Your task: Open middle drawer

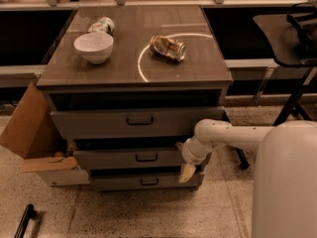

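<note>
The grey cabinet has three stacked drawers. The middle drawer [124,158] has a medium-height front with a small dark bar handle [146,157] at its centre, and it sticks out a little from the cabinet. My gripper [187,172] hangs from the white arm [233,135] at the right end of that drawer's front. It points down over the right part of the bottom drawer [148,181], well to the right of the handle.
The tall top drawer [138,121] is above. On the cabinet top [124,68] are a white bowl [93,47], a crushed can [168,47] and a lying can [101,25]. A cardboard box [29,133] leans at the left. A dark chair [292,43] stands at the right.
</note>
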`<state>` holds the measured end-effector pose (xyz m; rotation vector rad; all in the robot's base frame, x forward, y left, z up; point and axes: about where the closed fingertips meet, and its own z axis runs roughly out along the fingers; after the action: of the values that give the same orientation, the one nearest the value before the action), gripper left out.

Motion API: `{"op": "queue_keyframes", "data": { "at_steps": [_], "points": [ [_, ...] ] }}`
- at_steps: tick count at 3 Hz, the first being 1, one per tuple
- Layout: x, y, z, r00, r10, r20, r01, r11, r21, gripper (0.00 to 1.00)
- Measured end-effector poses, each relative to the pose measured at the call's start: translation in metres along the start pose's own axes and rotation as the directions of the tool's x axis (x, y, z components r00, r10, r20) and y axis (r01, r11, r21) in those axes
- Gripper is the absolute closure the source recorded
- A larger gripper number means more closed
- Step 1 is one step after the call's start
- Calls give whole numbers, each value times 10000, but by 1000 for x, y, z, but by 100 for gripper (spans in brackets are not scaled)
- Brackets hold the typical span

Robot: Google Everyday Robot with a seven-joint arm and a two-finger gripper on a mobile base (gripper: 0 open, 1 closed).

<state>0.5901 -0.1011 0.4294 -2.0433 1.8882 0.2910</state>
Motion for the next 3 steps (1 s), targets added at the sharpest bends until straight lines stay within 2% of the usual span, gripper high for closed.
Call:
{"op": "queue_keyframes", "data": {
  "at_steps": [1,3],
  "points": [
    [2,14,10,9999,74,76,-73,9999,-121,42],
    [-1,19,2,9999,85,135,-85,10000,-22,89]
  ]
}}
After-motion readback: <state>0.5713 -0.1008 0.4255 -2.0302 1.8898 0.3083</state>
